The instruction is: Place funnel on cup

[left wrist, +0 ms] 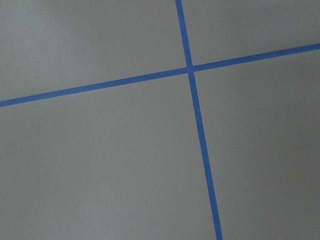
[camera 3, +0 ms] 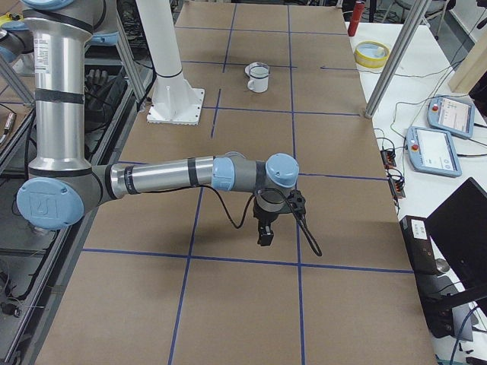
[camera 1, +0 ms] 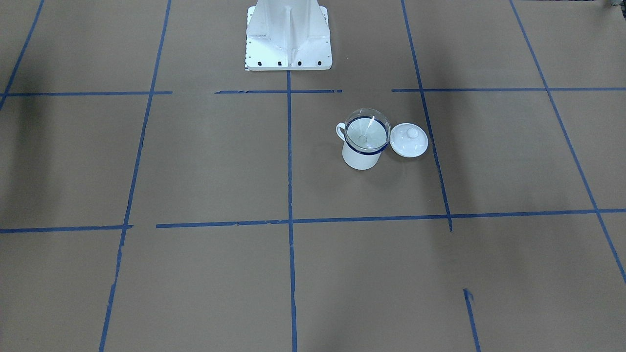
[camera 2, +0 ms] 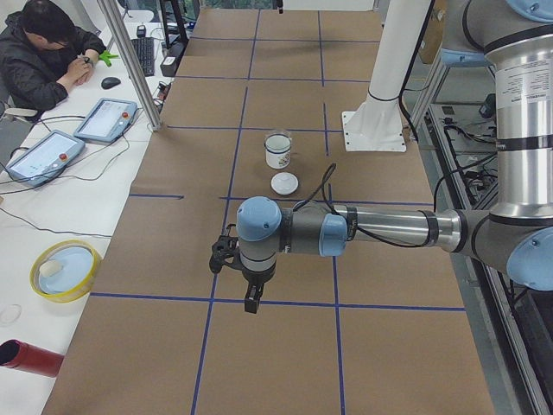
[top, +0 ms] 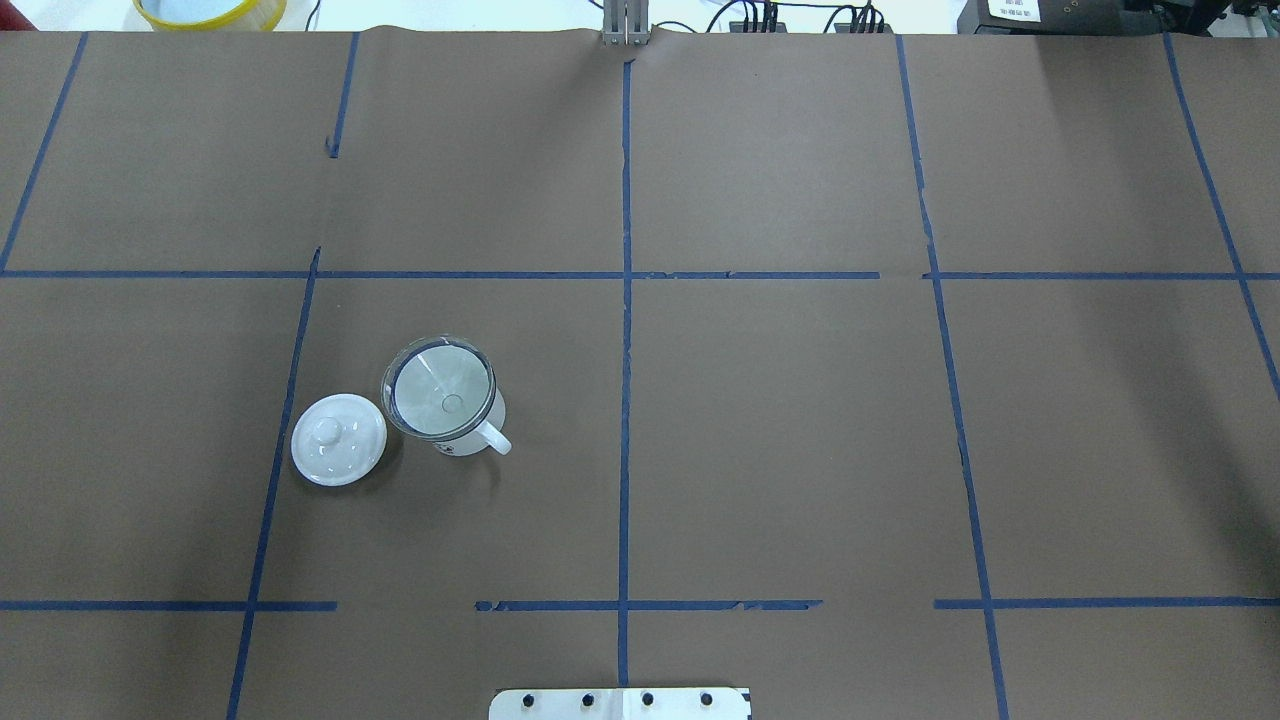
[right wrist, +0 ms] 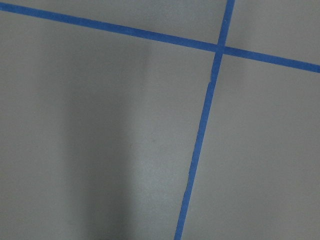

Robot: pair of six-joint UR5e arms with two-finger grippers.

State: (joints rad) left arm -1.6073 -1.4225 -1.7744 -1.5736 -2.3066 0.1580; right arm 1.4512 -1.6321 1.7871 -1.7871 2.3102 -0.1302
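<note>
The white cup [camera 1: 361, 159] with a dark blue rim stands upright on the brown table. The clear funnel [camera 1: 367, 131] sits in its mouth, rim up, stem down inside. Both also show in the overhead view, the cup [top: 492, 437] and the funnel [top: 441, 391]. My left gripper [camera 2: 251, 298] shows only in the exterior left view, far from the cup, pointing down above the table. My right gripper [camera 3: 264, 236] shows in the exterior right view and at the top edge of the exterior left view, also far from the cup. I cannot tell whether either is open or shut. Neither holds anything that I can see.
A white round lid with a knob [top: 338, 439] lies on the table right beside the cup. The robot's white base [camera 1: 288, 39] stands at the table's near edge. A yellow bowl [camera 2: 65, 268], teach pendants [camera 2: 43, 156] and an operator [camera 2: 43, 52] are off the table's far side.
</note>
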